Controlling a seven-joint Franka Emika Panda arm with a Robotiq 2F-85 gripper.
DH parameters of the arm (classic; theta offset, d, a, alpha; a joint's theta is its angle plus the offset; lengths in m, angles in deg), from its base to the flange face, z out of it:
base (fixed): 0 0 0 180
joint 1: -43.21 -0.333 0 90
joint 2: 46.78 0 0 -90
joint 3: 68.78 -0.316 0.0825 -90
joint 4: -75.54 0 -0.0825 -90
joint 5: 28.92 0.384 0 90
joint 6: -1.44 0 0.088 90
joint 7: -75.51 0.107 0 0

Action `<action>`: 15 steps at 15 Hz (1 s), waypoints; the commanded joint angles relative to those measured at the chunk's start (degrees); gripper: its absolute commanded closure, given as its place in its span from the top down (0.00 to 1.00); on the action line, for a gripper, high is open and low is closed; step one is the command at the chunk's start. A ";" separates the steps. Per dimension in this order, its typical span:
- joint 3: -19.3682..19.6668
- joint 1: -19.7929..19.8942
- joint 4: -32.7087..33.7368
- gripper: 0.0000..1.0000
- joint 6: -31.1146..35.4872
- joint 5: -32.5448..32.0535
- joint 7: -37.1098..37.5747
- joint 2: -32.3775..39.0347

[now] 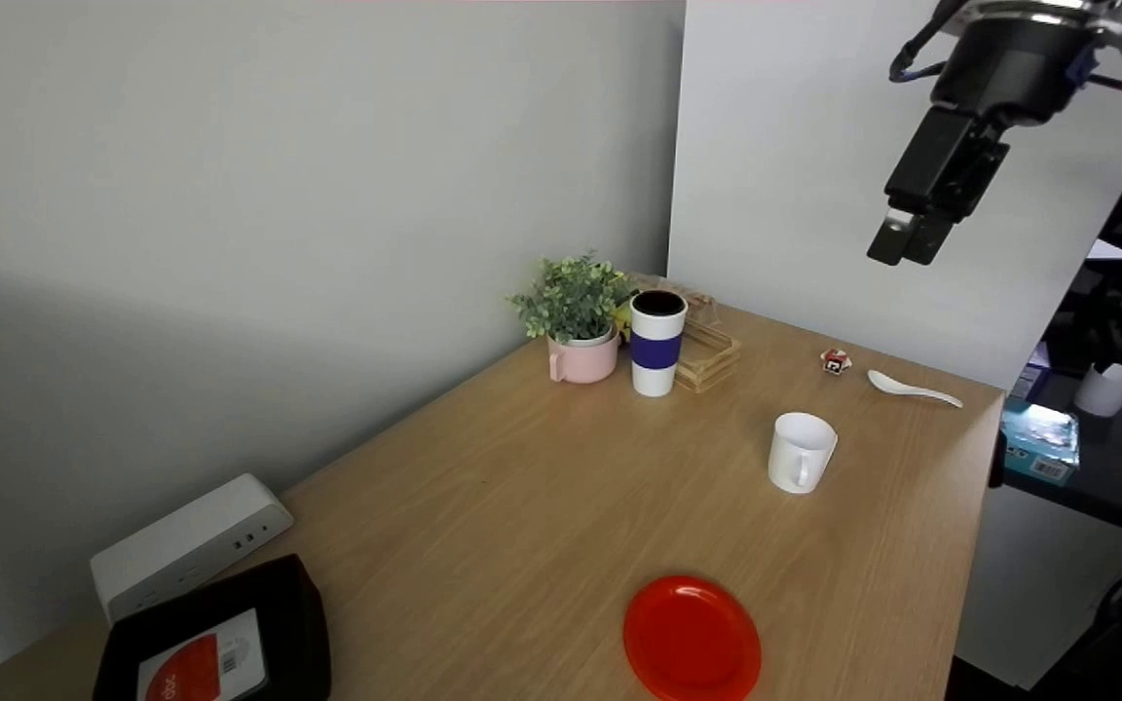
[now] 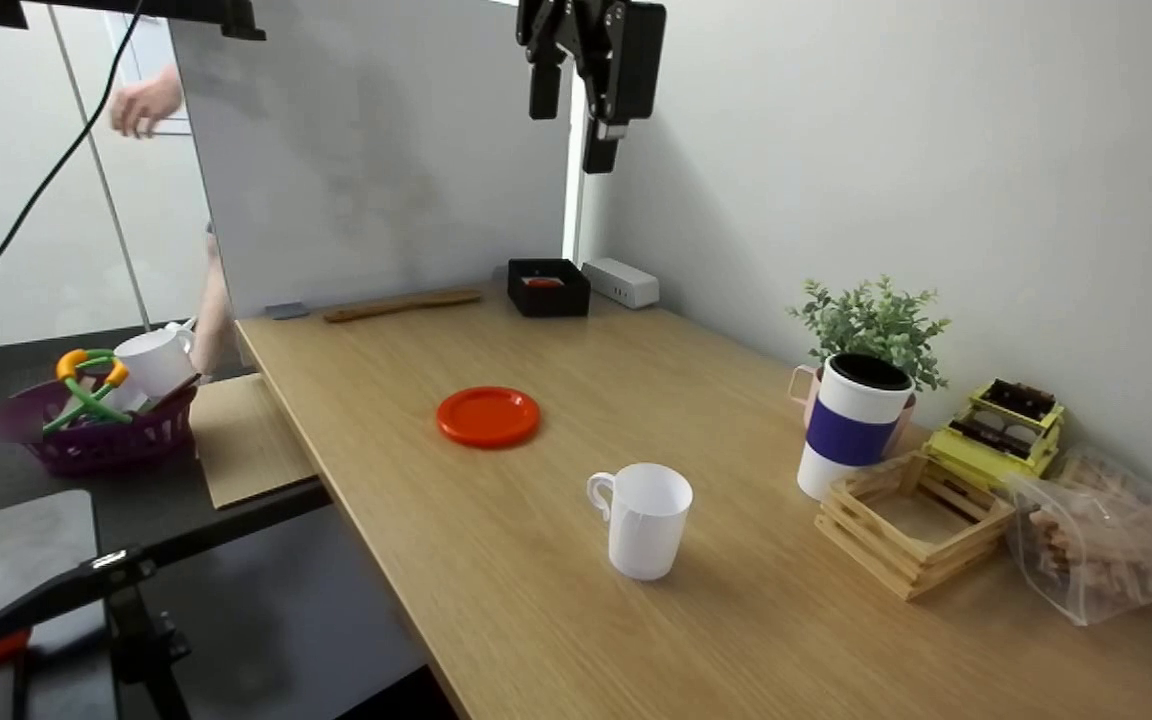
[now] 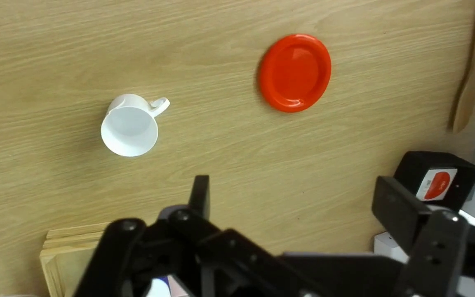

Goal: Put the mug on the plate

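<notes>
The white mug stands upright on the wooden table. It also shows in an exterior view with its handle toward the red plate, and in the wrist view at the left. The flat red plate lies on the table with nothing on it. It shows in an exterior view and at the upper right of the wrist view. My gripper is wide open with nothing between its fingers. It hangs high above the table in both exterior views, apart from mug and plate.
The tall white cup with a blue band, a potted plant, a wooden crate and a plastic bag stand along the wall. A black tray, white power box, wooden utensil and white spoon lie near edges.
</notes>
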 commanded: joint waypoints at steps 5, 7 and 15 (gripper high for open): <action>-1.96 3.62 6.95 1.00 -4.14 0.80 -0.50 6.42; -1.98 3.61 7.06 1.00 -4.21 0.80 -0.49 6.45; -4.05 3.70 15.85 1.00 -6.65 1.44 0.47 16.76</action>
